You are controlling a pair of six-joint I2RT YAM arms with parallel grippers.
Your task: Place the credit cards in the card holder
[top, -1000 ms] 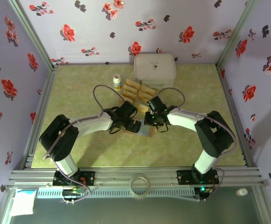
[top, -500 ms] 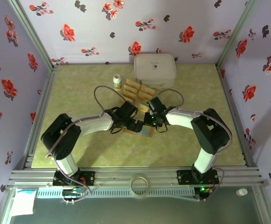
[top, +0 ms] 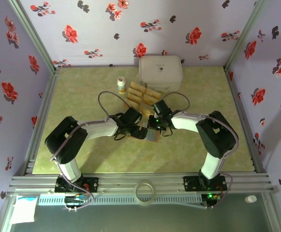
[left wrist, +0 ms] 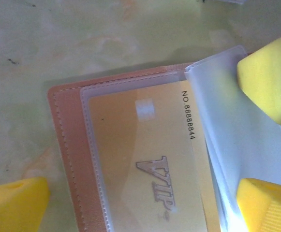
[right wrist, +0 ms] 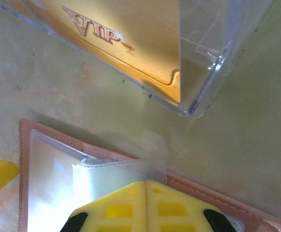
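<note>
you're holding the card holder (top: 151, 136) open at the middle of the counter (top: 82, 92)
your right end effector (right wrist: 145, 208) is pinching shut on its clear sleeve (right wrist: 116, 170); your left end effector (top: 141, 131) is hovering wide open over the gold card (left wrist: 145, 159) sitting in the pocket.

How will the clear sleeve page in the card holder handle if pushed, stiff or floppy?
Probably floppy: the clear sleeve page looks curled up off the card holder instead of lying flat. Likely thin and light, since it is translucent. Possibly slippery too, judging by the glossy sheen on its plastic.
</note>
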